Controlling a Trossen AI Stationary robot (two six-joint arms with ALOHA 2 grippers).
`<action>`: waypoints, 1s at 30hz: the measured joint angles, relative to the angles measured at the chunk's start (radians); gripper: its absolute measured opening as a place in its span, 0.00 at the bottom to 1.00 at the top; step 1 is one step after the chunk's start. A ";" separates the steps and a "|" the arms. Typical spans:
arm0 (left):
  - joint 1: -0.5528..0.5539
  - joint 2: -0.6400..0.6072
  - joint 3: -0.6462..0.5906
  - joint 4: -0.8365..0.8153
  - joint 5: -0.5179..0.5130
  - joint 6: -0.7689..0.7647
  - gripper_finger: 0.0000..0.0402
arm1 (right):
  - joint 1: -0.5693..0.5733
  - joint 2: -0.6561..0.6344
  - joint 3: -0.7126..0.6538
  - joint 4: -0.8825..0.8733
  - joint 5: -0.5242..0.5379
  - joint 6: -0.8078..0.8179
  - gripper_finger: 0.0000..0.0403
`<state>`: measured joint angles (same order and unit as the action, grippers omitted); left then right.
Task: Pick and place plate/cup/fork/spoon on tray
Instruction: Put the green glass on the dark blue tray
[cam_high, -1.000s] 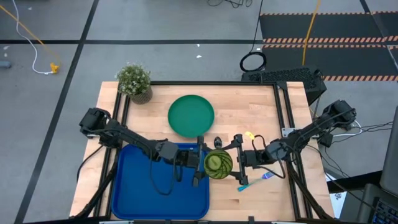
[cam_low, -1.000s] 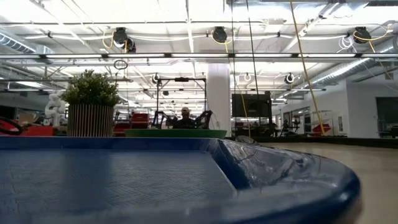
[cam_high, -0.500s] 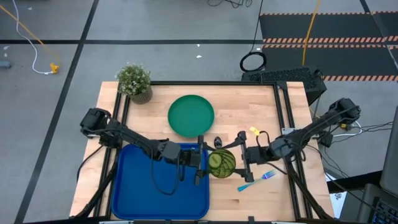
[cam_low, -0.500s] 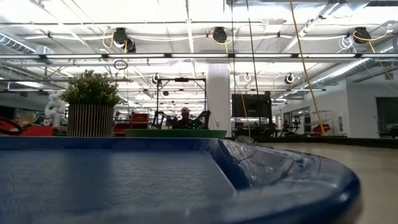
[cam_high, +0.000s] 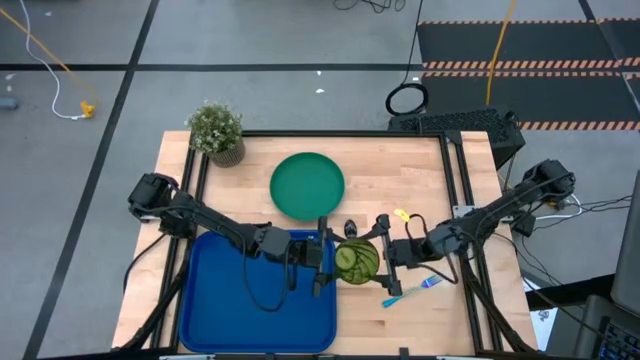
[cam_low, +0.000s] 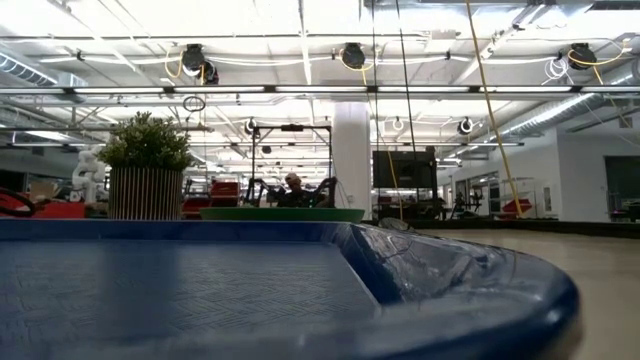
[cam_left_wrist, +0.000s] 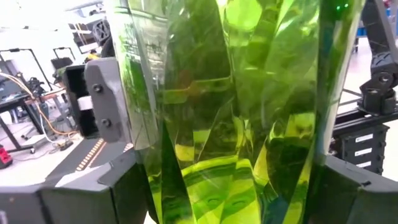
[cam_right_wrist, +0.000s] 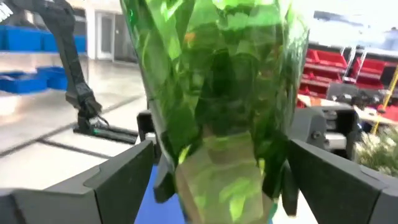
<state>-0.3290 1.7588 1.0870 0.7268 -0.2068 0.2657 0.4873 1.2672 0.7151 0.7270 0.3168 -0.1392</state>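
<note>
Centrally, the left gripper (cam_high: 322, 262) clamps the cup (cam_high: 354, 262) while the right gripper (cam_high: 385, 258) brackets it open, plate (cam_high: 307, 185) above, fork (cam_high: 411, 289) lower right.

The dark-blue tray (cam_high: 235, 300) lies flat at the tabletop's seven o'clock corner. The round green plate (cam_high: 307, 185) lies flat at the tray's one o'clock, well apart from it. The translucent olive-green cup (cam_high: 355, 262) sits at the tray's three o'clock edge, just beside its rim. The light-blue fork (cam_high: 412, 289) lies at the cup's four o'clock on the bare wood.
</note>
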 joint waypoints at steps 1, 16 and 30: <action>0.000 0.000 0.000 -0.002 0.001 -0.004 0.77 | 0.000 0.013 0.000 0.024 -0.003 -0.010 0.89; 0.000 -0.001 0.000 -0.017 0.003 -0.013 0.77 | -0.004 0.134 0.000 0.223 -0.002 -0.113 0.89; 0.001 -0.002 0.000 -0.036 -0.005 -0.019 0.78 | -0.011 0.143 -0.001 0.246 -0.005 -0.113 0.78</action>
<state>-0.3279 1.7566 1.0870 0.6907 -0.2118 0.2463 0.4763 1.4105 0.7143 0.9734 0.3119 -0.2520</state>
